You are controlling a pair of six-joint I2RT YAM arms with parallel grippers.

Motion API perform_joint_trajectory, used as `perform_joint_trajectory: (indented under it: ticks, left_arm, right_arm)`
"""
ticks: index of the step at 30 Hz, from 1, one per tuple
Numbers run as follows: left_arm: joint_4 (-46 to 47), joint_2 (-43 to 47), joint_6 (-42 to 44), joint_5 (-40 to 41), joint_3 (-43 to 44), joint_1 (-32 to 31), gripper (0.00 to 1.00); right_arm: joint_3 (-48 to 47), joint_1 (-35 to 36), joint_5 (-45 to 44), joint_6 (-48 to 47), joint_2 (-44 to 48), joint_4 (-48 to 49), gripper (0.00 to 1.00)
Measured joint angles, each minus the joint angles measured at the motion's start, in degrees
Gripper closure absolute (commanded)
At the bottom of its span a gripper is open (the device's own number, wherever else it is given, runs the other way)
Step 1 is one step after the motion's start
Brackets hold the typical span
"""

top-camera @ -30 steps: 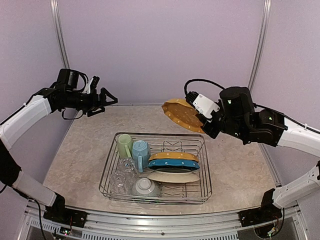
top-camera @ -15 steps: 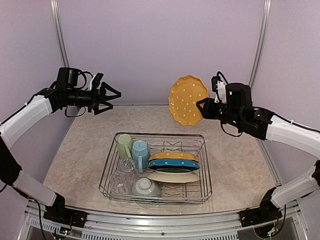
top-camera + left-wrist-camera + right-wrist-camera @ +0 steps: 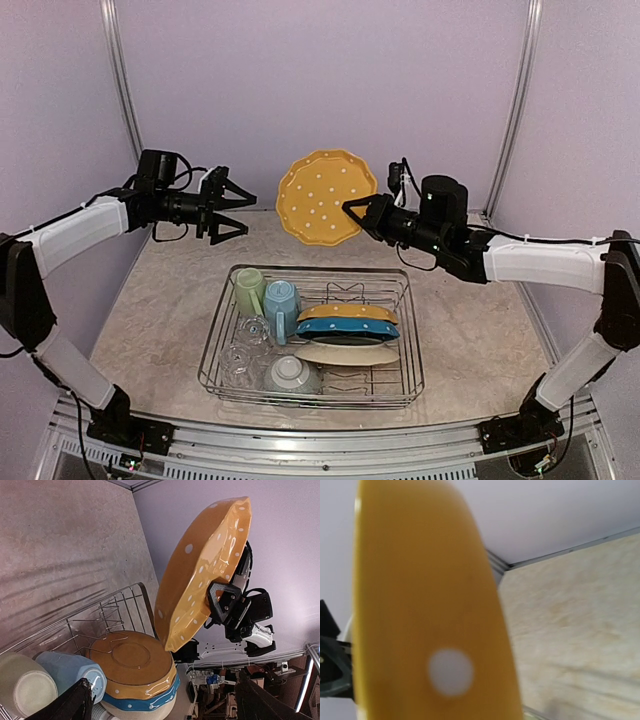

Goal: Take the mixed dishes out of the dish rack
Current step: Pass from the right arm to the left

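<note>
My right gripper (image 3: 356, 211) is shut on the right edge of a yellow dotted plate (image 3: 322, 197), held upright in the air above the far side of the dish rack (image 3: 320, 268). That plate (image 3: 205, 570) also fills the left of the right wrist view (image 3: 430, 620), hiding my fingers there. My left gripper (image 3: 240, 204) is open, level with the plate and a short gap to its left. In the rack lie a pale green mug (image 3: 248, 290), a light blue mug (image 3: 281, 298), clear glasses (image 3: 245, 345), a grey-green bowl (image 3: 292, 375), and yellow (image 3: 347, 313), blue (image 3: 345, 328) and cream plates (image 3: 347, 352).
The rack stands mid-table on the beige marbled top (image 3: 160, 300). Purple walls close the back and sides, with metal posts (image 3: 120, 90) at the corners. Bare table surface lies left, right and behind the rack.
My right arm has swung the yellow plate leftward to the middle and turned its face toward the camera. My left gripper has moved right toward it, still open.
</note>
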State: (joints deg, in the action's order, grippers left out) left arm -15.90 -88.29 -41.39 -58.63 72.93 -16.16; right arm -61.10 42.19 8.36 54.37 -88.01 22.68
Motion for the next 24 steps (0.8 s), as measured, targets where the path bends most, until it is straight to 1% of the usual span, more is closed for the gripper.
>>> perform_joint_trajectory:
  ticks: [2,7,9,13,15,17,20,24]
  left_arm:
    - [0.2,-0.1,-0.3,-0.3,0.0,-0.1,0.10]
    - [0.8,-0.9,-0.8,-0.8,0.0,-0.5,0.27]
    - [0.9,-1.5,-0.8,-0.7,0.0,-0.9,0.32]
    - [0.9,-2.0,-0.7,-0.6,0.0,-1.7,0.46]
    - [0.8,-2.1,-0.7,-0.4,0.0,-1.9,0.49]
    - [0.8,-2.1,-0.5,-0.4,0.0,-2.0,0.54]
    - [0.8,-2.1,-0.6,-0.3,0.0,-2.0,0.58]
    - [0.9,-2.1,-0.5,-0.2,0.0,-2.0,0.70]
  right_arm:
    - [0.0,0.5,0.8,1.6,-1.6,2.6,1.00]
    - [0.0,2.0,1.8,4.5,-5.4,8.4,1.00]
    - [-0.1,2.8,2.2,5.4,-6.6,9.6,1.00]
    - [-1.0,4.2,2.8,6.4,-9.0,11.5,1.00]
    - [-1.1,4.7,3.0,6.8,-9.6,12.2,1.00]
    - [-1.1,5.1,3.1,7.1,-9.9,12.9,1.00]
    - [-1.4,5.7,3.2,7.6,-10.4,14.5,1.00]
    - [-2.3,6.3,3.2,8.4,-11.9,16.7,1.00]
